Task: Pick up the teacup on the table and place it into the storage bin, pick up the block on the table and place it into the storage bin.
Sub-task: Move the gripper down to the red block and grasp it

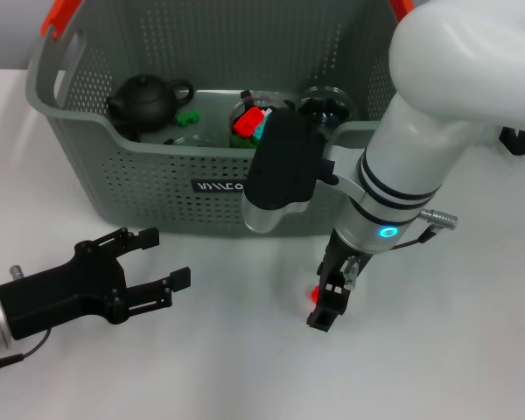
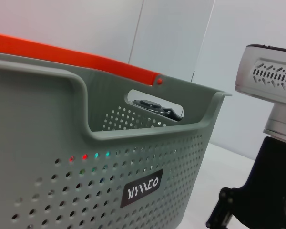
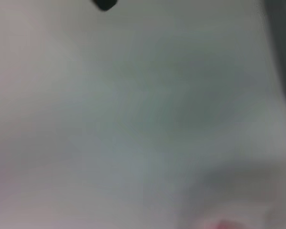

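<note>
Jaws of the right gripper (image 1: 331, 302) straddle the small red block (image 1: 316, 294) on the white counter (image 1: 437, 350); closure cannot be told. Left gripper (image 1: 162, 258) idles open. Block appears light, rigid: grip opposite flat faces.

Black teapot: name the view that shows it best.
Head view: the teapot sits whole inside the bin, at its left end. Left wrist view shows the bin's outer wall, not the teapot; right wrist view shows neither clearly.

In front of your grey storage bin (image 1: 157, 188), which holds a black teapot (image 1: 144, 101), your right gripper (image 1: 331, 302) points down at the white table (image 1: 437, 350) against a small red block (image 1: 316, 294), while your left gripper (image 1: 157, 258) rests spread wide nearby.
</note>
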Motion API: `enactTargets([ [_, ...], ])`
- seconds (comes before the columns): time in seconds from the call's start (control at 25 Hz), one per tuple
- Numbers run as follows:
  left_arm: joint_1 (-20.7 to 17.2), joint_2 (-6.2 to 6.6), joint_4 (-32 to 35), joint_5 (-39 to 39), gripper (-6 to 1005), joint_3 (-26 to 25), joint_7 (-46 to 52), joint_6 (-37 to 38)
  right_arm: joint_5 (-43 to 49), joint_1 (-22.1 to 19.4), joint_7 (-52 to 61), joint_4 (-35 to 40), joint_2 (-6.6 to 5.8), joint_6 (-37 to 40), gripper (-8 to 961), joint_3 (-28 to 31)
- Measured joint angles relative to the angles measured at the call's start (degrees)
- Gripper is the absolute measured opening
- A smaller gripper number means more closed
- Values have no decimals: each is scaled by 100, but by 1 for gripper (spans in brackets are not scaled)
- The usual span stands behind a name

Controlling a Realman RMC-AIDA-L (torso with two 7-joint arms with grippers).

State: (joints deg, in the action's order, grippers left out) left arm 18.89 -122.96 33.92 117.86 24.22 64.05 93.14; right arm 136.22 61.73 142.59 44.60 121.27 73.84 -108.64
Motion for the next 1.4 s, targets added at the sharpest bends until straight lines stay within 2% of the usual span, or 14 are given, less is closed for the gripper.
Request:
enactTargets([
  [0.24,0,-5,0,0,807,14,3,-27,1,52,670,29,1,70,781,-6],
  [0.36,0,-8,0,0,806,20,3,-43,10,71,824,-31,5,18,722,-8],
  [0.44,0,-9,0,0,806,22,7,-48,8,75,855,-72,5,-36,683,-8],
  [0.64,0,-9,0,-1,805,24,11,-50,3,76,862,-194,6,-190,684,-13],
  [0.96,0,-9,0,-1,804,26,20,-51,-39,64,763,-215,14,-248,617,-59],
  [1.16,2,-9,0,-1,803,16,20,-51,-50,48,741,-215,11,-284,402,-97],
  [1.4,15,-9,0,-1,802,19,20,-50,-53,35,699,-215,20,-343,408,-162],
])
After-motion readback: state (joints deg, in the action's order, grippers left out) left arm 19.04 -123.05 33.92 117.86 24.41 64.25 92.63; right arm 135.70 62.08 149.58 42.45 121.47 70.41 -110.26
